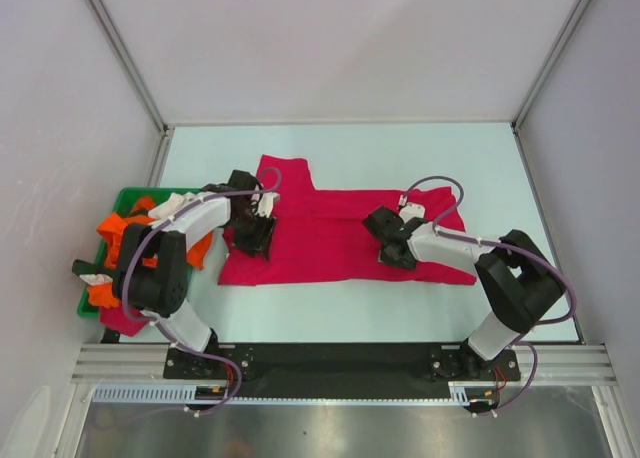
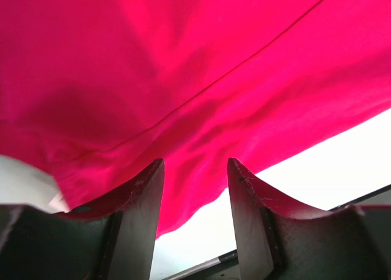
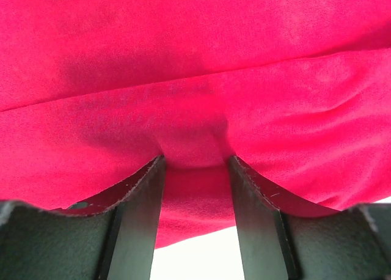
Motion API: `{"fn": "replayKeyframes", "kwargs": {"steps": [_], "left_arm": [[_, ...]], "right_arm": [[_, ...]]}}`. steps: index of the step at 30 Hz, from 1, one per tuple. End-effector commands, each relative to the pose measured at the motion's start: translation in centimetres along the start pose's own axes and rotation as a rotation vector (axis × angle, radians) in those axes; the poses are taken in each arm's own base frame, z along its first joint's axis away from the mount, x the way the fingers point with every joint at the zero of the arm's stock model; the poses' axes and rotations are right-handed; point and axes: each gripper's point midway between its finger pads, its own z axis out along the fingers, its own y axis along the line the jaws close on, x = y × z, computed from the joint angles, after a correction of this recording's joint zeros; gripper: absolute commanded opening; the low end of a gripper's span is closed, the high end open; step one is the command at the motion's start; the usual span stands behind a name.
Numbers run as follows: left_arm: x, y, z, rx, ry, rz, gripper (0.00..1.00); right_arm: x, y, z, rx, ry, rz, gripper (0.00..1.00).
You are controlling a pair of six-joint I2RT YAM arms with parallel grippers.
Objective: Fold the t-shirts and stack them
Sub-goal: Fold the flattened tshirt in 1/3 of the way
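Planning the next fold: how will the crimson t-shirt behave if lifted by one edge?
Likely floppy: the crimson t-shirt lies flat with soft creases, so it should sag. Probably light: thin cloth. It puckers in the right wrist view, so pushing may bunch it.

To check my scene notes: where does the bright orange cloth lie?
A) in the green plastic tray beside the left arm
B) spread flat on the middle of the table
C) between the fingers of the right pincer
A: in the top view the bright orange cloth is heaped in the green plastic tray; the crimson-pink cloth t-shirt covers the middle.
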Motion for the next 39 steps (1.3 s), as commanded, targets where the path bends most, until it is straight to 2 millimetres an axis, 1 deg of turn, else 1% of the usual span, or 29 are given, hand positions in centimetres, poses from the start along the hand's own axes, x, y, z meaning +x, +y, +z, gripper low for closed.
{"fn": "replayKeyframes", "kwargs": {"steps": [1, 5, 10, 19, 22, 24, 26, 27, 28, 29, 30, 31, 32, 33, 34, 35, 36, 37, 38, 39], "left_arm": [[1.8, -0.6, 1.1, 0.039, 0.095, 0.037, 0.51], [2.9, -0.9, 1.5, 0.047, 0.126, 0.061, 0.51], [5.0, -1.5, 1.9, 0.069, 0.187, 0.081, 0.5], [4.7, -1.6, 1.4, 0.064, 0.168, 0.099, 0.51], [4.7, -1.6, 1.4, 0.068, 0.176, 0.096, 0.51], [4.5, -1.6, 1.3, 0.064, 0.175, 0.091, 0.51], [3.7, -1.6, 1.0, 0.057, 0.139, 0.097, 0.49], [2.3, -1.6, 0.5, 0.043, 0.09, 0.106, 0.49], [0.6, -1.6, -0.5, 0.03, 0.016, 0.12, 0.5], [-0.7, -1.7, -1.2, 0.023, -0.027, 0.129, 0.5], [-3.5, -1.8, -2.8, 0.009, -0.107, 0.141, 0.51], [-5.1, -1.7, -3.6, 0.001, -0.152, 0.136, 0.52], [-6.8, -1.6, -4.3, -0.007, -0.192, 0.132, 0.53], [-10.0, -1.3, -6.3, -0.02, -0.28, 0.124, 0.54], [-11.8, -1.1, -7.0, -0.021, -0.324, 0.105, 0.54], [-13.2, -0.4, -6.4, -0.027, -0.325, 0.083, 0.54], [-16.2, 0.3, -8.3, -0.044, -0.4, 0.073, 0.54], [-17.7, 0.8, -8.1, -0.047, -0.413, 0.056, 0.54], [-18.8, 1.7, -6.4, -0.048, -0.388, 0.043, 0.54], [-21.5, 2.6, -7.6, -0.084, -0.444, 0.041, 0.53]], "right_arm": [[3.3, -1.2, 0.7, 0.058, 0.077, -0.01, 0.52], [4.7, -1.5, 0.2, 0.065, 0.097, -0.02, 0.52], [6.2, -1.9, -0.1, 0.076, 0.137, -0.008, 0.52], [8.8, -2.4, -1.3, 0.085, 0.188, -0.007, 0.52], [9.3, -2.5, -1.9, 0.08, 0.196, 0.001, 0.53], [8.8, -2.5, -2.2, 0.073, 0.179, 0.004, 0.53], [7.2, -1.7, -2.5, 0.049, 0.122, 0.005, 0.54], [5.6, -1.6, -2.6, 0.049, 0.063, -0.022, 0.54], [4.3, -1.3, -2.8, 0.042, 0.037, -0.027, 0.55], [1.3, -0.2, -3.2, 0.017, -0.006, 0.019, 0.55], [-0.4, 0.1, -3.4, 0.01, -0.037, 0.027, 0.56], [-2.4, 0.4, -3.7, -0.006, -0.065, 0.008, 0.56], [-6.0, 1.3, -4.4, -0.037, -0.114, 0.061, 0.56], [-8.1, 1.6, -4.8, -0.05, -0.146, 0.072, 0.56], [-9.7, 1.6, -4.7, -0.049, -0.166, 0.041, 0.57], [-11.3, 2.0, -4.9, -0.06, -0.193, 0.041, 0.57], [-14.4, 2.3, -5.7, -0.072, -0.24, 0.069, 0.57], [-15.5, 2.4, -5.8, -0.071, -0.254, 0.064, 0.57], [-16.4, 2.5, -5.5, -0.065, -0.264, 0.02, 0.57], [-17.9, 2.7, -6.0, -0.071, -0.289, 0.025, 0.57]]}}
